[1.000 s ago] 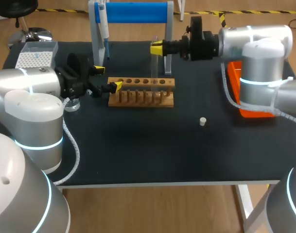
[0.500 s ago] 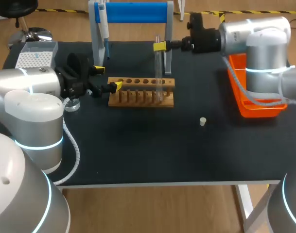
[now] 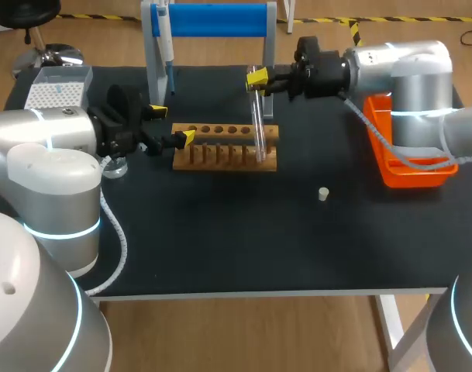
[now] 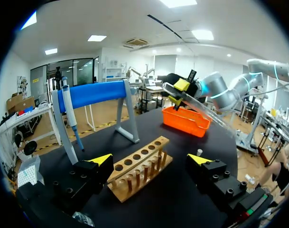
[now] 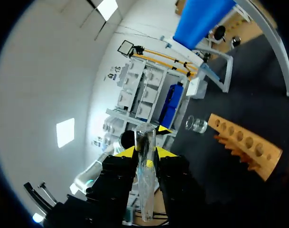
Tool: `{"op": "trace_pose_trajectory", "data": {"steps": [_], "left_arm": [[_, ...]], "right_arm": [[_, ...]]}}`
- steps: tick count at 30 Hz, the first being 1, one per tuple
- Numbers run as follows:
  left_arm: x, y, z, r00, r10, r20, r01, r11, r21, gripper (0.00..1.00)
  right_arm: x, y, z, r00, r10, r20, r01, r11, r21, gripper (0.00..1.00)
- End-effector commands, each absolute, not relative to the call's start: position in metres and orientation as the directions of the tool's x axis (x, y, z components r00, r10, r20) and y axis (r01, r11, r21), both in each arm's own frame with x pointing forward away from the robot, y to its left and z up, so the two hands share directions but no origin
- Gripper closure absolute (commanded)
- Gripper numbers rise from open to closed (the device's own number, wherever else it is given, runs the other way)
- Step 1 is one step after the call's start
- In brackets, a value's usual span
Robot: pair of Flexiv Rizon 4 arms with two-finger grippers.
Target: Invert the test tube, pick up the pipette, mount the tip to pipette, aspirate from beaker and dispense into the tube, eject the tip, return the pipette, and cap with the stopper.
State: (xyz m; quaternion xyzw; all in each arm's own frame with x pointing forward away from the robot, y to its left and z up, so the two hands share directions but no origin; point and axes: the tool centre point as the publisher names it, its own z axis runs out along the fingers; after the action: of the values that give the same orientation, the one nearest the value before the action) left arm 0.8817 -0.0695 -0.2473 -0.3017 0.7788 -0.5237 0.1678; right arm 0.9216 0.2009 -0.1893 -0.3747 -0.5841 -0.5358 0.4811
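- The right pincer [image 3: 258,80] is clamped on the upper end of the clear glass test tube [image 3: 258,124]. The tube hangs tilted over the light wooden peg-and-hole rack [image 3: 225,155], at the rack's end nearer the orange plastic tray [image 3: 410,174]. The left wrist view shows it free of the rack. I judge that gripping near one end leaves room to swing the tube over for the inversion.
- The left pincer [image 3: 172,125] sits at the rack's other end, its fingers spread wide with nothing between them. It is probably placed there to be out of the tube's sweep.
- The white-and-blue pipette [image 3: 165,43] hangs upright on the blue-barred stand [image 3: 212,19] behind the rack, so its handle is easy to take.
- The small white stopper [image 3: 323,194] lies on the black bench [image 3: 220,232] in front of the rack, toward the tray and well apart, ready for the capping step.
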Motion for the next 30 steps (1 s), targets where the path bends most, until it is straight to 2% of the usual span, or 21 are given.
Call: {"op": "trace_pose_trajectory", "data": {"steps": [1, 15, 30], "left_arm": [[0.8818, -0.0703, -0.2488, -0.76, -0.647, 0.054, -0.291, 0.265, -0.919, 0.0], [0.8818, -0.0703, -0.2488, -0.76, -0.647, 0.054, -0.291, 0.265, -0.919, 0.0], [0.8818, -0.0703, -0.2488, -0.76, -0.647, 0.054, -0.291, 0.265, -0.919, 0.0]], "right_arm": [[0.9277, 0.1999, -0.1953, 0.011, -0.105, 0.994, 0.979, 0.203, 0.011, 1.0], [0.925, 0.199, -0.201, -0.14, -0.021, 0.99, 0.972, 0.189, 0.142, 1.0], [0.9237, 0.1996, -0.204, -0.084, -0.024, 0.996, 0.978, 0.191, 0.087, 1.0]]}}
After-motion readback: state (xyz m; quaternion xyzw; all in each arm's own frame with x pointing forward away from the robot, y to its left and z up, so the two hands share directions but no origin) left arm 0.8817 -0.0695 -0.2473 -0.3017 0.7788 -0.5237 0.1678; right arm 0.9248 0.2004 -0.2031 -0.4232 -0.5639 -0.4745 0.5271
